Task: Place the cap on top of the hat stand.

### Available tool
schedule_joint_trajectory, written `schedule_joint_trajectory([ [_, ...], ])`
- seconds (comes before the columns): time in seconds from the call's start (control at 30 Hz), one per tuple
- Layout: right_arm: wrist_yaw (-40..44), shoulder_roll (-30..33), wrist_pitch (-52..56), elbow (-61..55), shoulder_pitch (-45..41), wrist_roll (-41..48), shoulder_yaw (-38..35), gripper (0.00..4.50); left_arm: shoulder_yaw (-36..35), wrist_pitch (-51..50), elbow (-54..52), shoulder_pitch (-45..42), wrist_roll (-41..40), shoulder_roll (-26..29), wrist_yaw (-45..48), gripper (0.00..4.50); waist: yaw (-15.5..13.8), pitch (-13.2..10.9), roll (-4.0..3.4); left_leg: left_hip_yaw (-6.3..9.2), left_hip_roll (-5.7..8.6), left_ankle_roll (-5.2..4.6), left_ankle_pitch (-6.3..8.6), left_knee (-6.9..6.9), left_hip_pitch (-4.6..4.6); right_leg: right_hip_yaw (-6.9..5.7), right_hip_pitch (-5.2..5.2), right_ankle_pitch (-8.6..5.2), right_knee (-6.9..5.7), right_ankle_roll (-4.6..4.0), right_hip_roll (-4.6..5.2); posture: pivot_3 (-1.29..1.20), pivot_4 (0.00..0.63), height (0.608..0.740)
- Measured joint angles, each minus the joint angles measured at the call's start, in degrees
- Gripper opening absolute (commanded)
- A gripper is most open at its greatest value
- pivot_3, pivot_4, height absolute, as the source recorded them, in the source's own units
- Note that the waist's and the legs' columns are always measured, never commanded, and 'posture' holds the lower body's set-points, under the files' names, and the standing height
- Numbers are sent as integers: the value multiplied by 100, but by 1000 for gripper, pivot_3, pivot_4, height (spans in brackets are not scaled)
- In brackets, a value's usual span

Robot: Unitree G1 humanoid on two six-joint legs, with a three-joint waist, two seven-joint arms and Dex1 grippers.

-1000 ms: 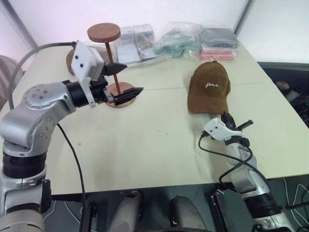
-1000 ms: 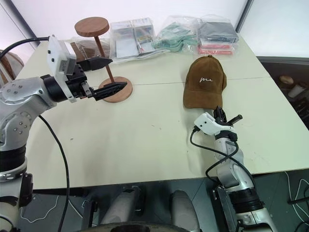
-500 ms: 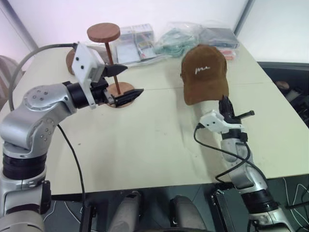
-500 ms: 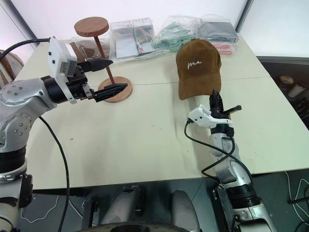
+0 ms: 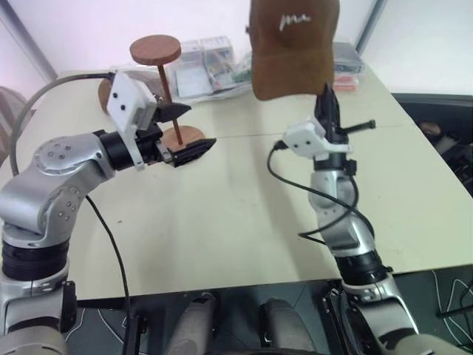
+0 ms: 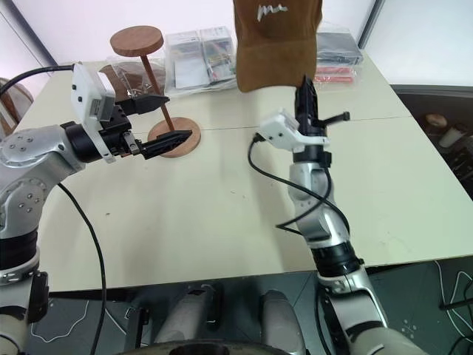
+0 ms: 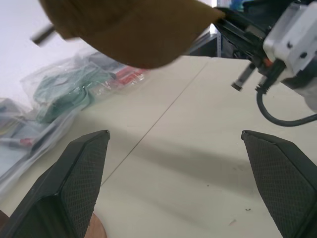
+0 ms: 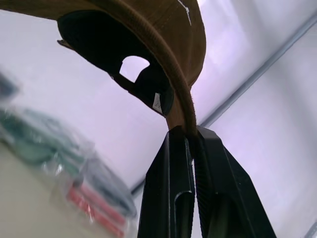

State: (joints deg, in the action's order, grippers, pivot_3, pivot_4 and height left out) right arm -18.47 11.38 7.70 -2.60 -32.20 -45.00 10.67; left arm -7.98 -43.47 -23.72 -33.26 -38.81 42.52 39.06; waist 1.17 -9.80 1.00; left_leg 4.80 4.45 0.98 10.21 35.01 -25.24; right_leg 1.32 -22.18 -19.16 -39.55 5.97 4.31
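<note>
Cap (image 5: 294, 46) now aloft, brim downward

The right arm rises from the lower right, forearm nearly upright, its wrist raised so the right tool (image 6: 306, 87) points up and away, its two black fingers (image 8: 171, 188) pressed together on the brim of the cap (image 6: 275, 41). The left arm is bent in from the left, its left tool (image 5: 185, 129) held level, pointing toward the right, fingers (image 7: 81, 173) spread wide apart.
</note>
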Motion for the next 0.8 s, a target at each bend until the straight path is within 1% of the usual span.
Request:
schedule_joint_trajectory([
  [0.17,-251,-595,148,482,-343,-211,433,52,-106,-4,-91,187,3,6,-200,4500,-11,0,0,1,0,1,0,0,-4,0,-4,0,0,0,0,0,150,740],
  [0.27,-410,-806,165,693,-543,-310,607,52,-279,-9,-166,206,-10,6,-336,4500,-11,0,0,1,0,3,-2,-1,-4,0,-7,0,0,0,-1,0,150,740],
  [0.4,-671,-938,74,918,-757,-366,763,52,-686,-209,-354,240,-254,40,-550,4500,1,0,0,1,0,4,-2,-2,-4,0,-9,0,-1,0,0,0,150,740],
  [0.67,-1039,-1099,-211,1325,-1192,-372,1016,52,-1724,-737,-920,887,-891,632,-747,4500,39,-1,-1,2,0,9,-5,-10,-4,3,-14,0,-1,-1,-2,0,150,740],
  [0.8,-1210,-1202,-402,1418,-1420,-409,1167,52,-2101,-830,-1077,1251,-1052,783,-819,4500,52,-1,-1,4,-1,10,-6,-11,-3,3,-23,0,0,-1,-2,0,150,740],
])
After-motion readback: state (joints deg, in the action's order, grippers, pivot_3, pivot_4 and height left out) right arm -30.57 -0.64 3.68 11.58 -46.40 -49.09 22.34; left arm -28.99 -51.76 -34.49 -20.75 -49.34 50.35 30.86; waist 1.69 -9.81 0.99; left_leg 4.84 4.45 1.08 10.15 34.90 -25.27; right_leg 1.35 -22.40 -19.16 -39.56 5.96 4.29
